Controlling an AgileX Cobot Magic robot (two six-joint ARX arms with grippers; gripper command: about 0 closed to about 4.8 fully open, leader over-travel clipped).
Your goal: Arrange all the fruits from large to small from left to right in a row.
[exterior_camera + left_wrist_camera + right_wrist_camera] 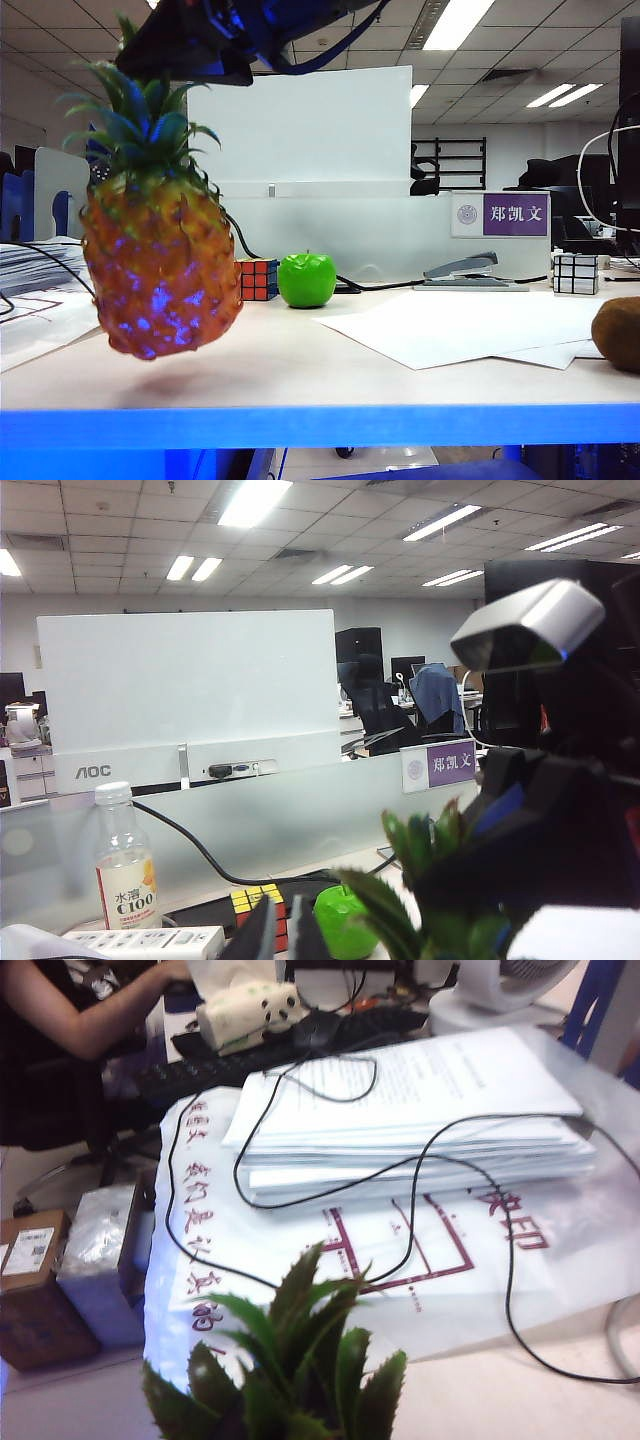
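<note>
The pineapple, orange with a green crown, hangs clear above the table's left part. My right gripper reaches across from above and is shut on its crown. In the right wrist view only the crown shows, with the fingers hidden behind the leaves. The green apple stands mid-table at the back. The brown kiwi lies at the right edge, half cut off. My left gripper is shut and empty, held well above the table, pointing toward the apple from some distance.
A Rubik's cube sits just left of the apple. A mirror cube and a stapler stand at the back right. Loose paper sheets lie right of centre. A drink bottle and a power strip are near the left gripper.
</note>
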